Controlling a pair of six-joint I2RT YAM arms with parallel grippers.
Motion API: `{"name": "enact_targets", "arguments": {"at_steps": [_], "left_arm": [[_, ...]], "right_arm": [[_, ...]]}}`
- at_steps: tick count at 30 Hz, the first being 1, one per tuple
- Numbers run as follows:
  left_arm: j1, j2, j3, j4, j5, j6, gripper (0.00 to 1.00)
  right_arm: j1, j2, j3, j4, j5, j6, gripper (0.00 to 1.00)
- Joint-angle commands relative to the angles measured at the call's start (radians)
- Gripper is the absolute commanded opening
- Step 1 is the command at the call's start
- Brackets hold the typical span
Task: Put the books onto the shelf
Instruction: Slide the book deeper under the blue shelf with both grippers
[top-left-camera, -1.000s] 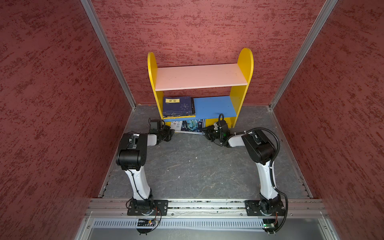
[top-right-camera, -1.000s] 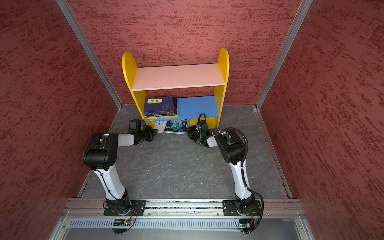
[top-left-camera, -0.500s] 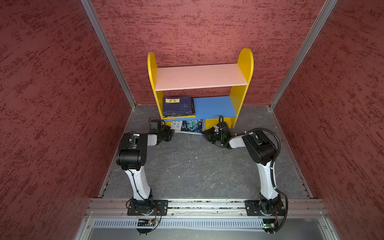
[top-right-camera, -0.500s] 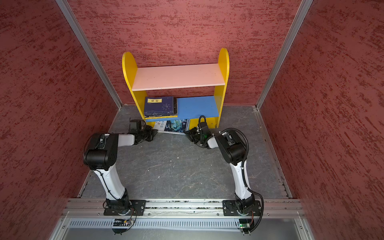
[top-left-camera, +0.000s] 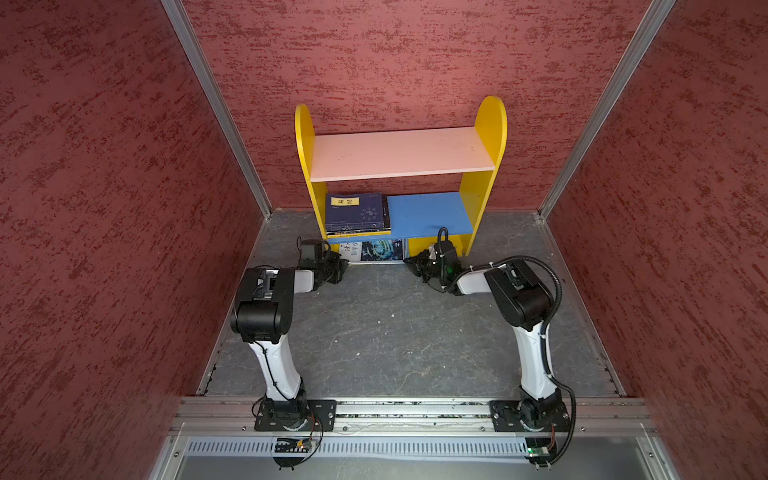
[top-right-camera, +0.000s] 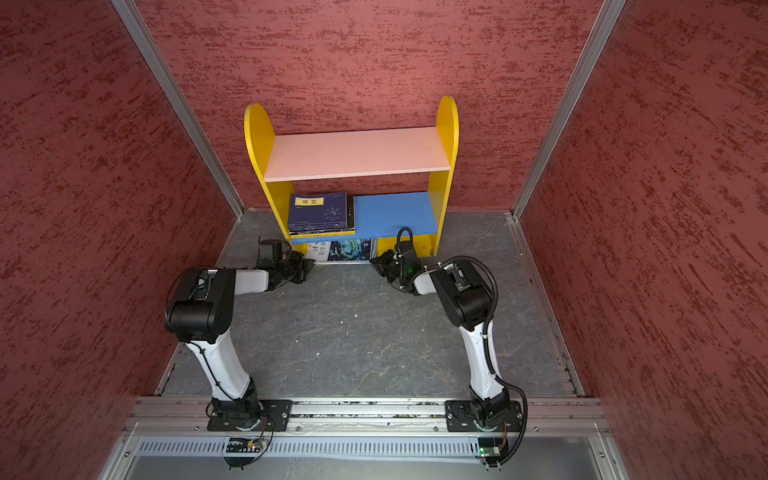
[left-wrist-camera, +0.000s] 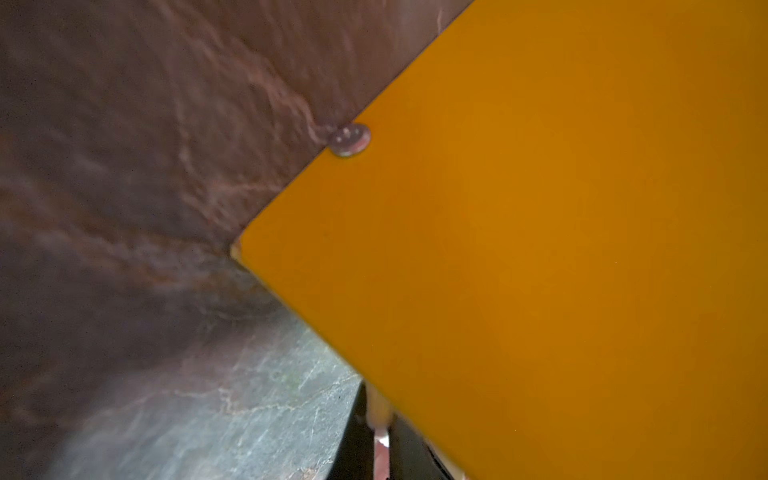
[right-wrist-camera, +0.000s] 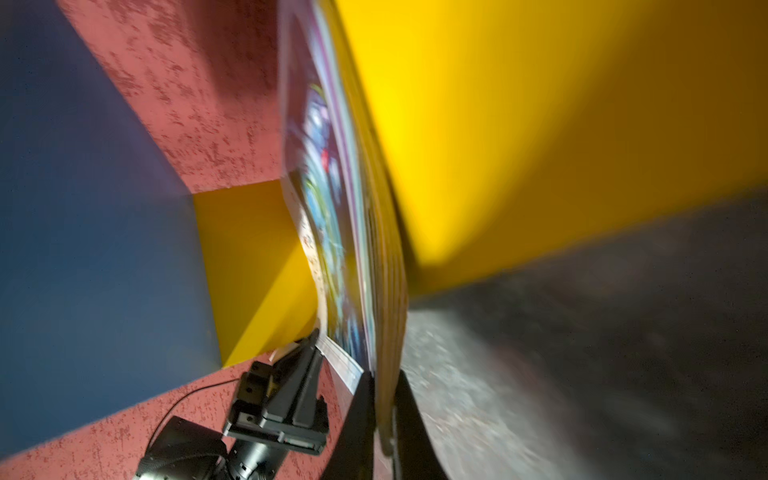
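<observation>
Shelf (top-left-camera: 491, 124) stands against the back wall. Navy books (top-left-camera: 356, 212) lie stacked at the left of its blue board (top-left-camera: 430, 214). Magazine (top-left-camera: 380, 250) lies beneath that board, front edge protruding. Left pincer (top-left-camera: 342, 266) is clamped on the magazine's left corner. Right pincer (top-left-camera: 409, 262) is closed on its right corner.
</observation>
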Motion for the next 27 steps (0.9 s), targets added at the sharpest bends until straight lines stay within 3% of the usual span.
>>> {"name": "enact_targets", "arguments": {"at_steps": [1,10,17,20,27], "left_arm": [[-0.002,-0.027,-0.015,-0.01,-0.023,0.012,0.02],[0.001,-0.028,-0.022,-0.013,-0.048,-0.001,0.04],[0.001,-0.061,-0.028,-0.041,-0.056,0.032,0.16],[0.005,-0.095,-0.047,-0.065,-0.061,0.053,0.27],[0.016,-0.278,-0.142,-0.187,-0.074,0.194,0.42]], "right_arm": [[-0.001,0.017,0.075,0.025,0.068,-0.035,0.1],[0.0,0.079,0.167,0.001,0.071,-0.051,0.09],[0.002,0.106,0.199,-0.015,0.06,-0.053,0.09],[0.008,0.118,0.209,-0.021,0.049,-0.054,0.09],[0.021,0.129,0.224,-0.04,0.036,-0.059,0.09]]}}
